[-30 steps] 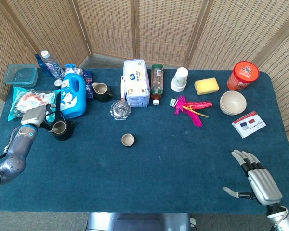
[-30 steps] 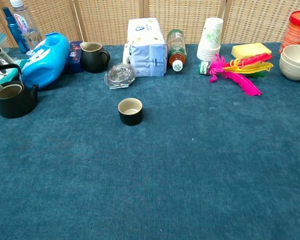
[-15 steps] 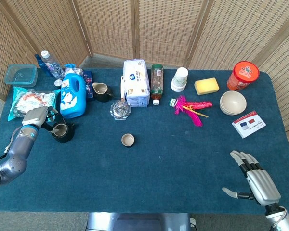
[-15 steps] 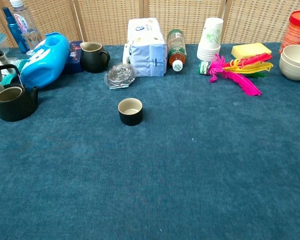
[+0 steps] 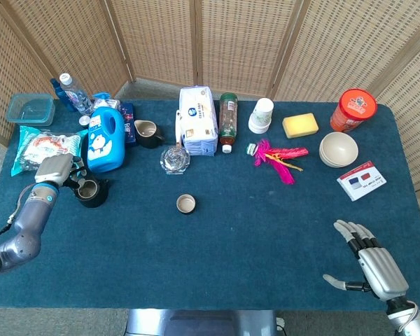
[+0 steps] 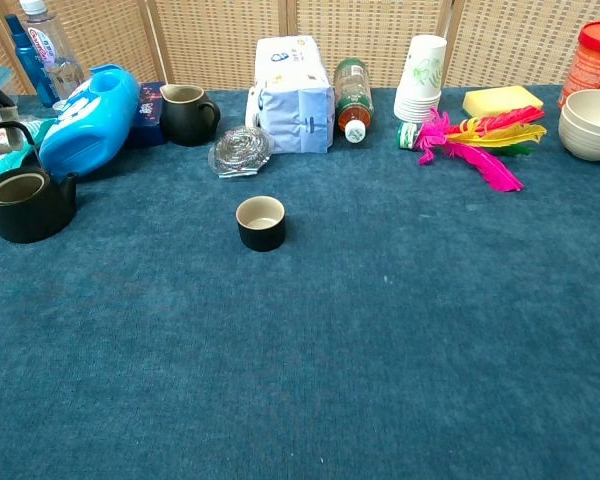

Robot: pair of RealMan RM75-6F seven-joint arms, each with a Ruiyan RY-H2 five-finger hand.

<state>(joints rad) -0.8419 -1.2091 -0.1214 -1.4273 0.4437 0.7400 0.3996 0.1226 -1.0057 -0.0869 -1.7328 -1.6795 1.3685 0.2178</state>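
Overhead head view; low chest view

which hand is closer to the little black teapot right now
Left. The left hand is right at the black teapot, by its handle; the right hand lies open at the table's opposite near corner.
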